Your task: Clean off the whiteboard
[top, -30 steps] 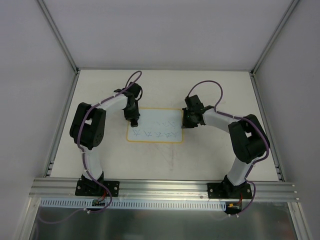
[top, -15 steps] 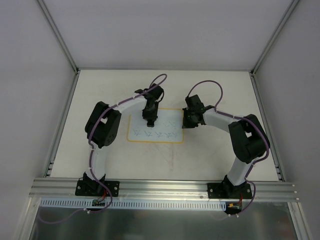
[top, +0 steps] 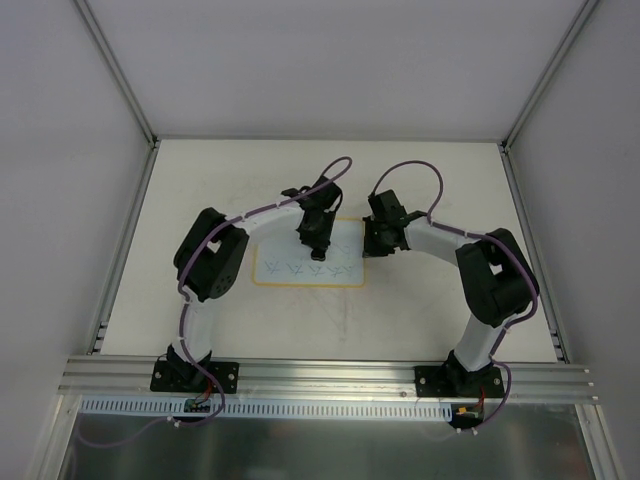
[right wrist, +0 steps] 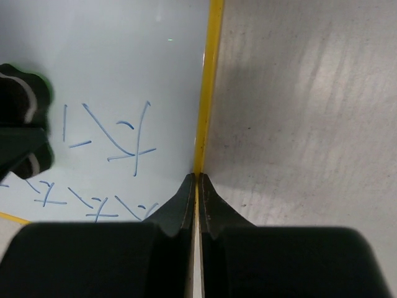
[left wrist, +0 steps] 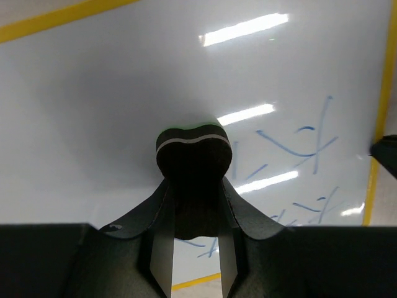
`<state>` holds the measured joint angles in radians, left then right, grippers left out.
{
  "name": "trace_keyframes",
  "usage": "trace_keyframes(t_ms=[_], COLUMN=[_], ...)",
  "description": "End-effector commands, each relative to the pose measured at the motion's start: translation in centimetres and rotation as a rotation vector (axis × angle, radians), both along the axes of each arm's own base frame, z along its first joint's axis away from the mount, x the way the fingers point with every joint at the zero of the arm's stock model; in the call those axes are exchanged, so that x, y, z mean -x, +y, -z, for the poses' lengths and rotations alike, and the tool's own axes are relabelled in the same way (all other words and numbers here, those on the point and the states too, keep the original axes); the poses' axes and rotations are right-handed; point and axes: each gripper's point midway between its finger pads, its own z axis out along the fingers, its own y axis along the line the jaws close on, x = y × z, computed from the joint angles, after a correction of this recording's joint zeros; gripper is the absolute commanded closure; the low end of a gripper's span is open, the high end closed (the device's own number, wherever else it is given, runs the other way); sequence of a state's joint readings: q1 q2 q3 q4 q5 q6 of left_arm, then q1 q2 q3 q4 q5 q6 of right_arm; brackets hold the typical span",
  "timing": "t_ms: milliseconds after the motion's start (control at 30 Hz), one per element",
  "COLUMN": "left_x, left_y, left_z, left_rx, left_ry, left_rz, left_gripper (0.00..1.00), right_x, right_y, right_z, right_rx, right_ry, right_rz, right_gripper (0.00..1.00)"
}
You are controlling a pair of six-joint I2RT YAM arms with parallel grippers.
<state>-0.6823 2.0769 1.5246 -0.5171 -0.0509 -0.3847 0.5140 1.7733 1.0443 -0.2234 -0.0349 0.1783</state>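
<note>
Here: 1 whiteboard (top: 285, 251), 1 eraser (left wrist: 193, 149)

Both arms at the whiteboard (top: 288, 270)
The left gripper (top: 317, 250) hung over the board's upper middle, just above a row of blue scribbles; the right gripper (top: 366, 240) sat at its right edge. The board lay flat on the pale table (top: 430, 300).

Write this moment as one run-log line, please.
left gripper: shut on eraser, on whiteboard | right gripper: shut on whiteboard edge | blue marks: partly erased | task: unfinished
</note>
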Motion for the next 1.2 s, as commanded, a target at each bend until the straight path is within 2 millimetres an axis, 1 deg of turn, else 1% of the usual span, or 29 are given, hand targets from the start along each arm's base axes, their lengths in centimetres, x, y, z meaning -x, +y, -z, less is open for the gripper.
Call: trace_keyframes(t_ms=[0,33,67,100,200,233,267,333,367,467,500,533,567,633,733,767,800,833,867,900,933,967,1000,1033,1067,1167], left_x=[2.8,2.8,3.2,2.9,3.2,3.3,4.0,4.1,4.7,5.1,5.6,5.6,6.1,6.0,5.7,5.6,5.0,4.9,4.2,4.3,4.8,4.3,4.4,5.1,4.9,5.0], left_y=[7.8,8.7,10.0,11.5,14.6,15.2,16.0,17.3,17.8,18.9,19.2,19.4,19.6,19.4,17.7,17.2,15.4,14.3,12.8,11.2,9.2,7.5,6.1,4.4,3.4,1.4], left_z=[2.1,1.9,1.6,1.5,1.3,1.3,1.4,1.5,1.5,1.3,1.6,1.4,1.8,2.0,2.3,2.8,2.3,2.4,2.6,2.8,3.0,3.5,3.6,3.7,3.8,3.7], left_rx=[-0.132,-0.132,-0.143,-0.151,-0.175,-0.175,-0.179,-0.171,-0.168,-0.158,-0.163,-0.164,-0.171,-0.158,-0.120,-0.132,-0.119,-0.110,-0.100,-0.076,-0.068,-0.063,-0.049,-0.042,-0.034,-0.018], left_ry=[0.147,0.147,0.145,0.141,0.137,0.135,0.145,0.152,0.153,0.140,0.144,0.132,0.138,0.135,0.149,0.155,0.134,0.135,0.138,0.154,0.160,0.164,0.172,0.178,0.176,0.170], left_rz=[-0.162,-0.188,-0.214,-0.256,-0.329,-0.347,-0.368,-0.422,-0.440,-0.483,-0.494,-0.503,-0.505,-0.500,-0.463,-0.445,-0.396,-0.367,-0.338,-0.305,-0.248,-0.214,-0.181,-0.137,-0.126,-0.120], left_gripper=[1.00,1.00,1.00,1.00,1.00,1.00,1.00,1.00,1.00,1.00,1.00,1.00,1.00,1.00,1.00,1.00,1.00,1.00,1.00,1.00,1.00,1.00,1.00,1.00,1.00,1.00], right_x=[2.7,2.7,2.7,2.8,2.8,2.8,2.7,2.6,2.6,2.6,2.6,2.6,2.5,2.5,2.2,2.2,2.1,2.2,2.2,2.2,2.3,2.4,2.5,2.6,2.5,2.5], right_y=[-1.5,-1.6,-1.5,-1.5,-1.4,-1.2,-1.2,-1.0,-0.9,-0.9,-0.9,-0.9,-0.9,-0.7,-0.6,-0.5,-0.3,-0.2,-0.2,0.1,0.2,0.3,0.4,0.4,0.5,0.3], right_z=[2.6,2.7,2.8,2.9,3.0,2.9,2.9,2.7,2.6,2.5,2.4,2.4,2.4,2.3,2.0,2.0,1.9,1.9,2.0,1.9,2.0,2.2,2.2,2.3,2.0,1.7], right_rx=[0.092,0.094,0.092,0.091,0.084,0.081,0.078,0.068,0.065,0.069,0.069,0.067,0.066,0.059,0.052,0.052,0.046,0.043,0.043,0.039,0.038,0.038,0.037,0.035,0.029,0.032], right_ry=[0.099,0.102,0.103,0.109,0.116,0.115,0.114,0.113,0.110,0.104,0.102,0.101,0.100,0.097,0.083,0.080,0.074,0.074,0.073,0.066,0.067,0.069,0.072,0.073,0.068,0.052], right_rz=[-0.013,-0.013,-0.014,-0.013,-0.014,-0.016,-0.019,-0.021,-0.020,-0.022,-0.025,-0.026,-0.023,-0.028,-0.028,-0.030,-0.031,-0.030,-0.028,-0.030,-0.024,-0.022,-0.020,-0.017,-0.005,0.008], right_gripper=[1.00,1.00,1.00,1.00,1.00,1.00,1.00,1.00,1.00,1.00,1.00,1.00,0.99,1.00,1.00,1.00,1.00,1.00,1.00,1.00,1.00,1.00,1.00,1.00,1.00,1.00])
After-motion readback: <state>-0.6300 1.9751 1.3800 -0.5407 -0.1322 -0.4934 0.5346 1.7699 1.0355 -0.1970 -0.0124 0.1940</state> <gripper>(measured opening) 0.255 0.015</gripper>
